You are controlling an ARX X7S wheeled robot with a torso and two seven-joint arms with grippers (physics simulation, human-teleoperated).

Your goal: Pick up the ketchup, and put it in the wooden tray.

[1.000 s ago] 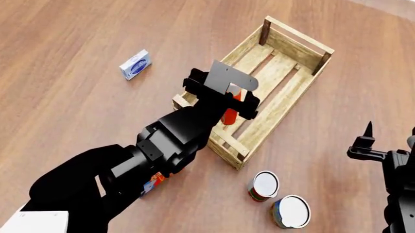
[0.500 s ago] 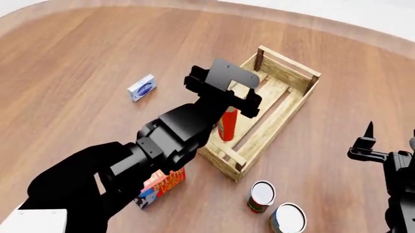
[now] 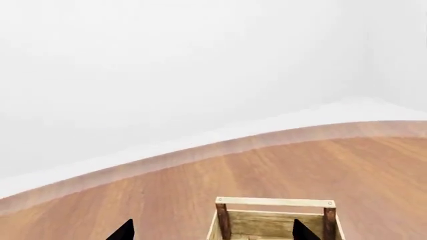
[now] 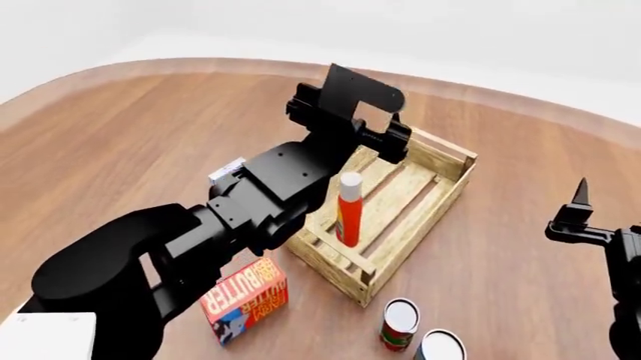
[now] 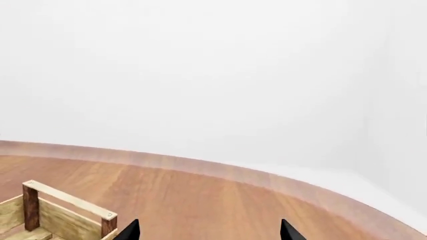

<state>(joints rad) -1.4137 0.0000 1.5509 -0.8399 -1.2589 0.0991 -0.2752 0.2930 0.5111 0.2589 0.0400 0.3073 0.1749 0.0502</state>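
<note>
The ketchup [image 4: 347, 211], an orange-red bottle with a white cap, stands upright inside the wooden tray [image 4: 419, 225], near its front end. My left gripper [image 4: 386, 142] is above and behind the bottle, apart from it, open and empty. In the left wrist view its two fingertips stand wide apart [image 3: 213, 232], with the tray's far rail [image 3: 273, 202] between them; the bottle is out of that view. My right gripper [image 4: 581, 216] hovers to the right of the tray, open and empty [image 5: 209, 232]. A tray corner [image 5: 67, 198] shows in the right wrist view.
A red-and-yellow butter box [image 4: 245, 296] lies in front of the tray on the left. Two cans [image 4: 401, 322] [image 4: 439, 346] stand near the tray's front right corner. A small blue-white box [image 4: 227, 171] lies left, partly behind my left arm. The round wooden table's far edge [image 4: 501, 94] curves behind the tray.
My left gripper has let go of the ketchup and risen above it; the bottle now stands free in the tray. The head view has tilted up. The right arm has stayed put.
</note>
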